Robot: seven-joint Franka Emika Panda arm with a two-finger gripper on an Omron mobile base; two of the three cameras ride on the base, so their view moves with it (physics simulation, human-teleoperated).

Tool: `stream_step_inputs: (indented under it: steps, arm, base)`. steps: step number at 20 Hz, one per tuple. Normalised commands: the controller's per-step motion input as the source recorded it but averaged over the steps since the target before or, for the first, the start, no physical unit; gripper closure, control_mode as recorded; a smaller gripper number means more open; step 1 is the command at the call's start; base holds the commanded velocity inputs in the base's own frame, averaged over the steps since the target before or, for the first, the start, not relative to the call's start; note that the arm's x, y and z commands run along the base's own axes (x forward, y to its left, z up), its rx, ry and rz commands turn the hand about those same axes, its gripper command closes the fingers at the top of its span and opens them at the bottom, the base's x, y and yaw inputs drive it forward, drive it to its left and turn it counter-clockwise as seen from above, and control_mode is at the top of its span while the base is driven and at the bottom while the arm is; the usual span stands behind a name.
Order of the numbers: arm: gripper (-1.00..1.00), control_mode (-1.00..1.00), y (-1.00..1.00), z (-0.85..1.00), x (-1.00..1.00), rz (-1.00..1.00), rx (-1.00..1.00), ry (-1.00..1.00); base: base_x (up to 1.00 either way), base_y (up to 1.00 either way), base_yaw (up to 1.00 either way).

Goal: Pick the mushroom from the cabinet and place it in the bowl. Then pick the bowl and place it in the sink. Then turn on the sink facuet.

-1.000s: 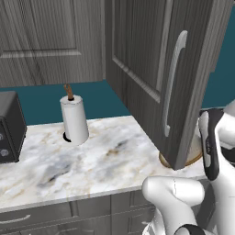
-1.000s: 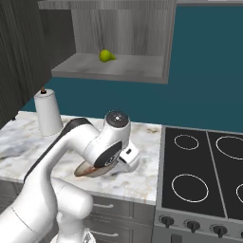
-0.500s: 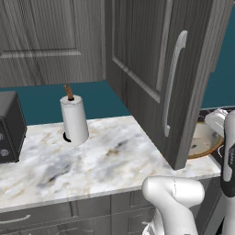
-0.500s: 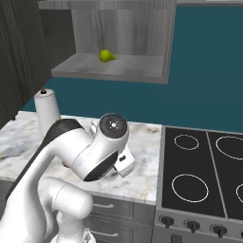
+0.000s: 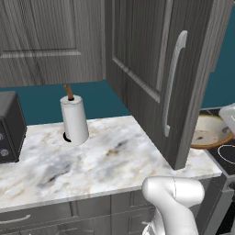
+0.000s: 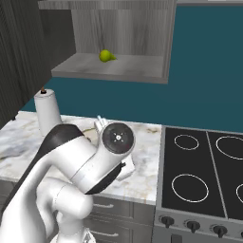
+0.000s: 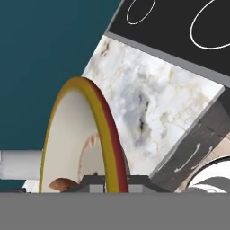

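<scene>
White-and-grey veined marble counter (image 5: 105, 160) runs under a dark grey wood-grain cabinet (image 5: 147, 69) whose panelled door with a curved silver handle (image 5: 172, 82) stands open. At the lower left of the hand view, the robot's gripper (image 7: 110, 183) pinches the tan-rimmed, cream shallow round bowl (image 7: 78, 143) by its edge. The tiny reddish-brown mushroom (image 7: 63, 183) lies inside it. A white paper towel roll (image 5: 75, 118) stands upright at left.

Flat, even rendered light, soft faint shadows, no glare, everything sharp.
</scene>
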Motion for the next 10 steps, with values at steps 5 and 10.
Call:
stream_step_inputs:
  steps: [5, 10]
  arm:
    - [1.0, -1.0, -0.03, 0.0, -0.2, -0.03, 0.13, -0.23]
    - [1.0, -1.0, 0.0, -0.01, 0.0, 0.0, 0.04, -0.06]
  base:
    - [0.0, 0.0, 0.0]
    - [0.0, 0.0, 0.0]
